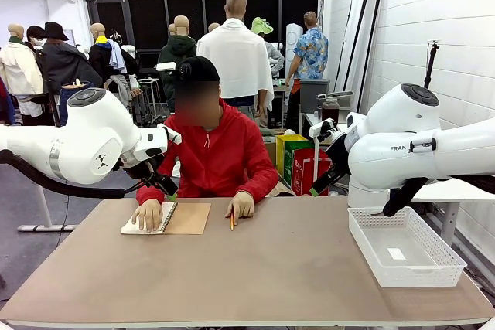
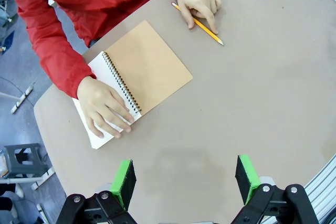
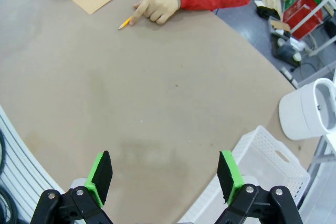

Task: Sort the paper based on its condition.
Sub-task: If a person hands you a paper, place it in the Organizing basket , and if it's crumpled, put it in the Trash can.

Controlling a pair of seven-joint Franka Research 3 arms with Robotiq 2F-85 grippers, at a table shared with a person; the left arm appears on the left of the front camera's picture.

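We record a brown tabletop (image 1: 255, 276) with rounded corners. At its 10 o'clock lies a spiral notebook (image 1: 186, 218), opened flat, with its brown cover on one side and a white page on the other. The person's first hand (image 1: 147, 212) rests flat on that page. At about 11 o'clock a yellow pencil (image 1: 232, 222) lies under the fingertips of the second hand (image 1: 240, 205). At 3 o'clock a white mesh basket (image 1: 406, 272) stands near the tabletop's edge.

One table (image 1: 271, 276) carries one spiral notebook (image 1: 176, 218), one yellow pencil (image 1: 232, 221) and one white mesh basket (image 1: 384, 262). The basket holds what seems to be a single small tag (image 1: 396, 253), too small to be sure. One person in red (image 1: 224, 156) sits at the table with two hands on it: a hand on the notebook (image 1: 148, 214) and a hand by the pencil (image 1: 240, 205). There are two grippers, the left gripper (image 2: 185, 176) and the right gripper (image 3: 165, 172), each with two green pads.
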